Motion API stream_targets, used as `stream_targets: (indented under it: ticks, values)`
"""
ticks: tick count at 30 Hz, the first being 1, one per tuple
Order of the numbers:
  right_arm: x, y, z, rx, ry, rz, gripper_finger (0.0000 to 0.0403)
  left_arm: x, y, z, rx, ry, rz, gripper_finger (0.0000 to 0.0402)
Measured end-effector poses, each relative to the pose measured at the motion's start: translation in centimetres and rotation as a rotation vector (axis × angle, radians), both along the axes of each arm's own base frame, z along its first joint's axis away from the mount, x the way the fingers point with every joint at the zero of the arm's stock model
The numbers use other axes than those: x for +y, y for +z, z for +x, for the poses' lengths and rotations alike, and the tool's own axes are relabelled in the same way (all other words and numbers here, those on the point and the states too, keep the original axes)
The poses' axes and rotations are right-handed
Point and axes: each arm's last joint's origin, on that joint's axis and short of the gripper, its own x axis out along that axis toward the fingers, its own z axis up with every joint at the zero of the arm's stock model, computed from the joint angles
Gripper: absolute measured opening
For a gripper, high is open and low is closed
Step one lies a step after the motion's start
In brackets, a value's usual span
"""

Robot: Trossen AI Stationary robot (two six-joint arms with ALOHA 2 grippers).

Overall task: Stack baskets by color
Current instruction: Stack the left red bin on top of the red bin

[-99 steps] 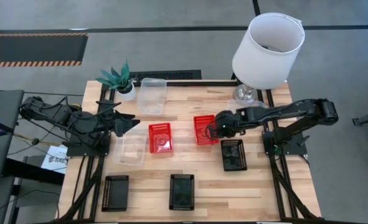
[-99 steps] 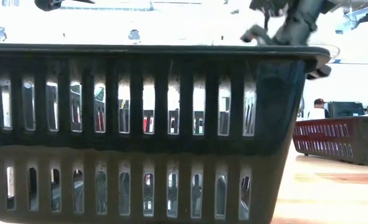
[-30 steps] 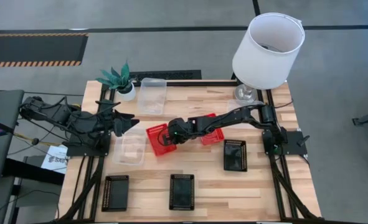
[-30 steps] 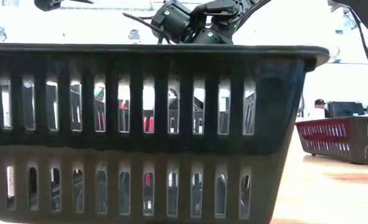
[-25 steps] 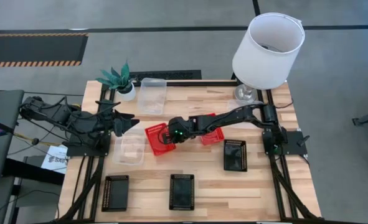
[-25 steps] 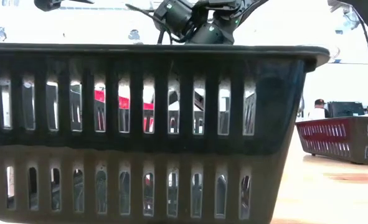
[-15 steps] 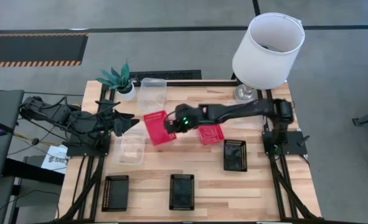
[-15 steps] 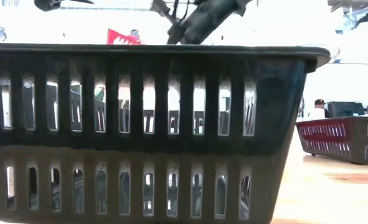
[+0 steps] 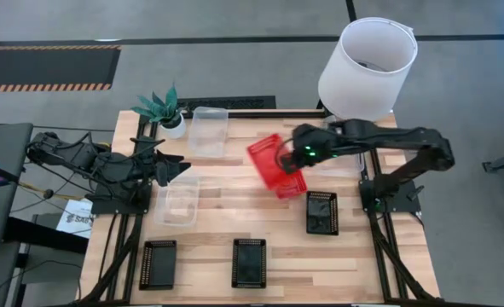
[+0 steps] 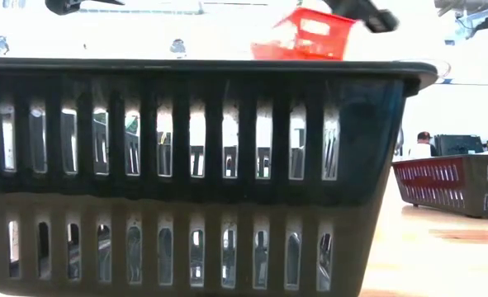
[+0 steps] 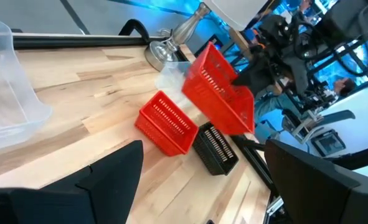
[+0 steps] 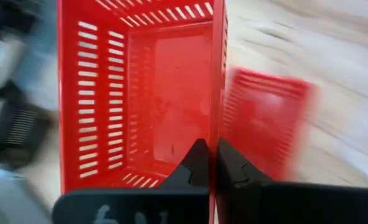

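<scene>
Because reds belong together, a red basket [image 9: 269,160] is carried tilted above the desk [image 9: 234,223], pinched by its wall in the right tool [image 9: 291,159], toward the second red basket [image 9: 290,184] below. Left tool [image 9: 168,168] is parked, spread wide.

Grey concrete floor [image 9: 234,68] is seen all round the wood-plank counter [image 9: 260,226], w/ dark lines running across it & a black/orange hazard-striped strip [image 9: 47,85] at upper left. A white lampshade [image 9: 367,68] & a small green potted plant [image 9: 162,109] are set at the counter's far edge. Bright backlight is seen beyond the counter in low view.
</scene>
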Motion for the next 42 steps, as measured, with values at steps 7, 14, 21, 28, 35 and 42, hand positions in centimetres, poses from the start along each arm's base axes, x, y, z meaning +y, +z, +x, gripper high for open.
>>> stream_targets:
  ticks: [7,14,21,28,35,42]
  values:
    - [-0.2,-0.2,-2.3,0.116,-0.013,-0.047,0.0007,0.0,0.0,0.0,0.001,0.001,0.001,0.0322]
    - [-0.6,-4.2,-2.6,0.159,-0.027,-0.001,0.0011,0.0,0.0,0.0,0.001,0.000,0.000,0.0322]
    - [-0.8,-8.1,-2.3,0.052,-0.018,0.039,0.0010,0.0,0.0,0.0,0.000,0.002,-0.003,0.0322]
    - [-2.3,-11.2,-2.5,0.015,-0.043,0.085,0.0009,0.0,0.0,0.0,-0.006,0.006,-0.022,0.0322]
    - [-3.2,-12.8,-2.7,-0.008,-0.070,0.115,0.0013,0.0,0.0,0.0,-0.008,0.007,-0.028,0.0322]
    - [-3.1,-14.3,-3.0,-0.007,-0.112,0.146,0.0019,0.0,0.0,0.0,-0.009,0.009,-0.030,0.0322]
